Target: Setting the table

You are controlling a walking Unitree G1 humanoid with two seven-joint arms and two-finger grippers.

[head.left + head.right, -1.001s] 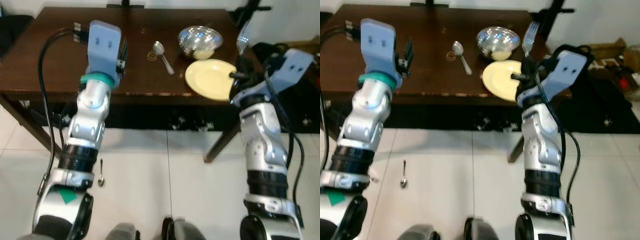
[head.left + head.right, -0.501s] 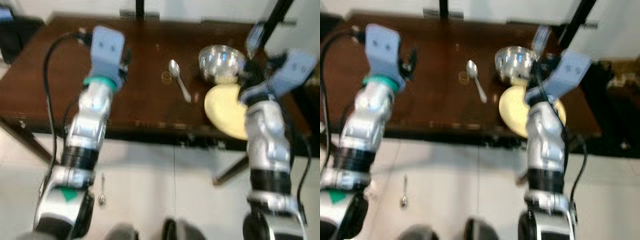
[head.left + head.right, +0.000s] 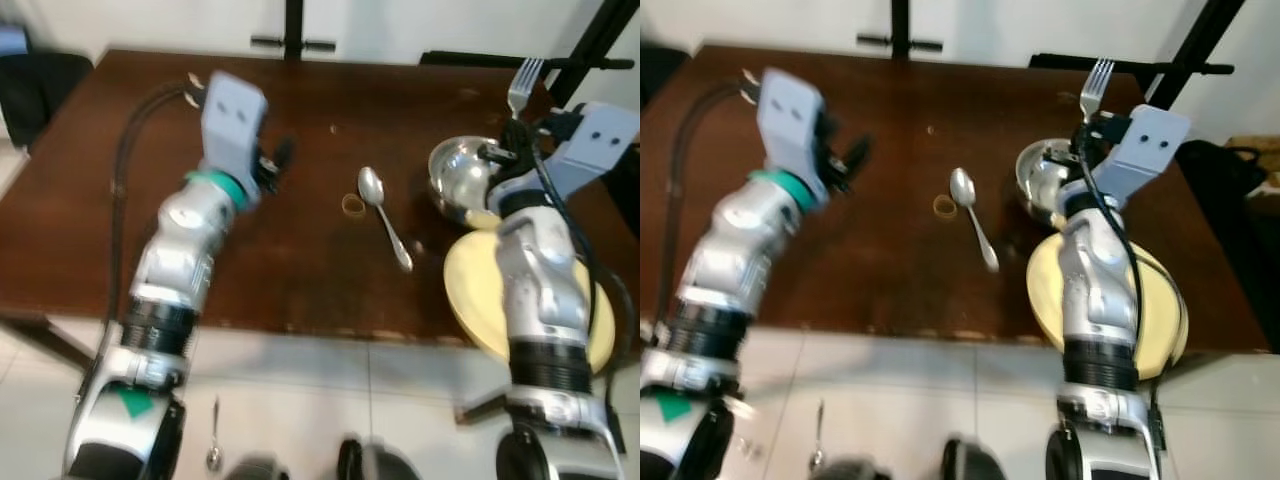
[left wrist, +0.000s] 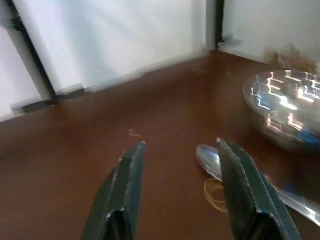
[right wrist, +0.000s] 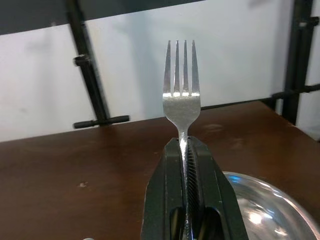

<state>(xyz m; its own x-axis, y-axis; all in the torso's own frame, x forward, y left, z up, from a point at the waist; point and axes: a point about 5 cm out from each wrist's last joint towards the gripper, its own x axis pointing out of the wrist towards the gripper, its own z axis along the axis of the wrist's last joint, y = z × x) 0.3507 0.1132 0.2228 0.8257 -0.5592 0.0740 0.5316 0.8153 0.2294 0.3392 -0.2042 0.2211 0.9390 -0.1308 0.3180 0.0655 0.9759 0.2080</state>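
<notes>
One fork [image 5: 181,95] clamped upright in right gripper [image 5: 186,150]; left gripper [image 4: 177,150] spread, empty — two spoons [image 3: 384,214], one bowl [image 3: 463,181], one plate [image 3: 478,296]

Left arm: raised and extended forward on the robot's left, silver forearm with a teal ring below a blue-grey wrist housing and a black cable looping off its outer side. Left gripper [image 4: 177,192]: the two black fingers [image 4: 125,187] stand clearly apart with nothing between them, pointing forward and slightly inward.

Right arm: bent upright on the robot's right, forearm near vertical, wrist housing tilted outward, a black cable running down the forearm. Right gripper [image 5: 186,150]: fingers pressed together on the handle of a fork [image 5: 180,82], which stands upright, tines up.
</notes>
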